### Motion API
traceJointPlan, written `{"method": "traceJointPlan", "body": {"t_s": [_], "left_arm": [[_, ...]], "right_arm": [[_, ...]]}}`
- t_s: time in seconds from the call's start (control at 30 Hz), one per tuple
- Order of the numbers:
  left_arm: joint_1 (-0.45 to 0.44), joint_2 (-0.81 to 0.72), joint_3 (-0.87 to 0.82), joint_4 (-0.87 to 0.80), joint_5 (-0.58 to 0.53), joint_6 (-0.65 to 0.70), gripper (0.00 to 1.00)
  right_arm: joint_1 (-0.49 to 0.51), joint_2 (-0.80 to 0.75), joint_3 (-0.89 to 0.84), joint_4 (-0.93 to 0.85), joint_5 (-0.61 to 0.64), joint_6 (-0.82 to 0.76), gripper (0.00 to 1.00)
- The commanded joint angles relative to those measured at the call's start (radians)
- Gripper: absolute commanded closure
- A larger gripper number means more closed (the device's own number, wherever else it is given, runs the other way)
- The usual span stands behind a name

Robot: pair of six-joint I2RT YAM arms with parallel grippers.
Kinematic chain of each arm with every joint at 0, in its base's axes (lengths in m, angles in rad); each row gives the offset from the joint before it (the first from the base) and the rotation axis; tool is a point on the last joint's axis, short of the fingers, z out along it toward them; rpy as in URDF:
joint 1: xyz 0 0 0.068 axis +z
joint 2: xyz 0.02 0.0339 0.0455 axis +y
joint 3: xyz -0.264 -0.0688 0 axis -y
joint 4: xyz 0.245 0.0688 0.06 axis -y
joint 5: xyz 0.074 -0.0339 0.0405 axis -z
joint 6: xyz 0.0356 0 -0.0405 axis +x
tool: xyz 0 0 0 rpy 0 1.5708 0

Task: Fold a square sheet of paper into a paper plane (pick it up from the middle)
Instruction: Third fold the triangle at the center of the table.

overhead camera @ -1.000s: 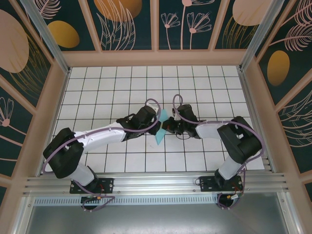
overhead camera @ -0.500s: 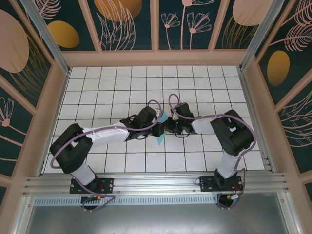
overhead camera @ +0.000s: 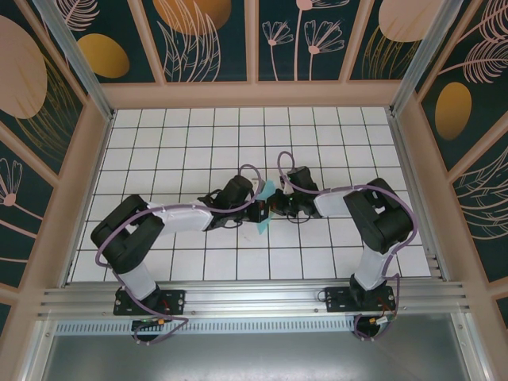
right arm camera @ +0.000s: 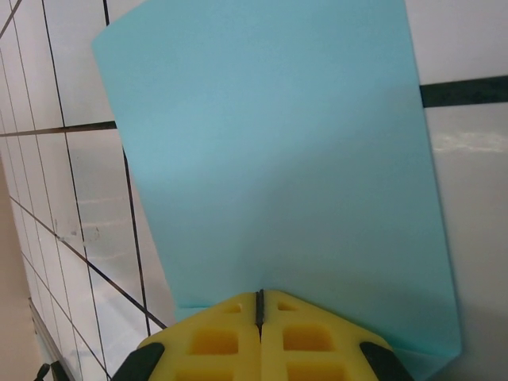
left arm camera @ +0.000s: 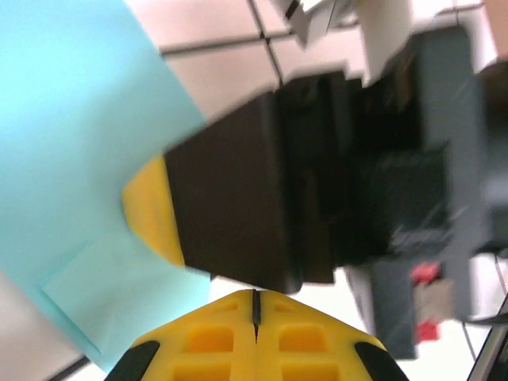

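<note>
My right gripper [right arm camera: 259, 295] clamps the square sheet of paper [right arm camera: 270, 159], my left gripper [left arm camera: 255, 298] is closed beside it; I judge early creasing done, pointed nose folds outstanding.

The left arm [overhead camera: 178, 216] and right arm [overhead camera: 373, 218] stretch forward and bend inward, bringing the left gripper [overhead camera: 255, 211] and right gripper [overhead camera: 272, 208] tip to tip. The left gripper's yellow pads [left arm camera: 222, 341] are pressed together, and the right gripper's pinch the sheet of paper [right arm camera: 270, 159].
</note>
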Motion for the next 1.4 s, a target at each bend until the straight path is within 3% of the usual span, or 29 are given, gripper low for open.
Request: {"method": "traceJointPlan", "body": {"t_s": [0.0, 0.33, 0.77, 1.1, 1.37], "left_arm": [[-0.034, -0.052, -0.070, 0.007, -0.020, -0.031, 1.00], [-0.034, -0.008, -0.058, 0.064, 0.040, -0.029, 1.00], [-0.034, 0.059, -0.065, -0.006, -0.019, -0.033, 1.00], [-0.034, 0.038, -0.207, 0.070, 0.090, -0.122, 1.00], [-0.034, 0.050, -0.223, 0.038, 0.121, -0.213, 1.00]], "right_arm": [[0.025, 0.037, -0.005, -0.013, 0.024, 0.021, 0.96], [0.026, 0.037, 0.006, -0.026, 0.031, 0.018, 0.95], [0.025, 0.042, 0.011, -0.039, 0.042, 0.013, 0.95], [0.025, 0.054, 0.021, -0.064, 0.060, -0.005, 0.96], [0.028, 0.060, 0.033, -0.089, 0.073, -0.018, 0.96]]}}
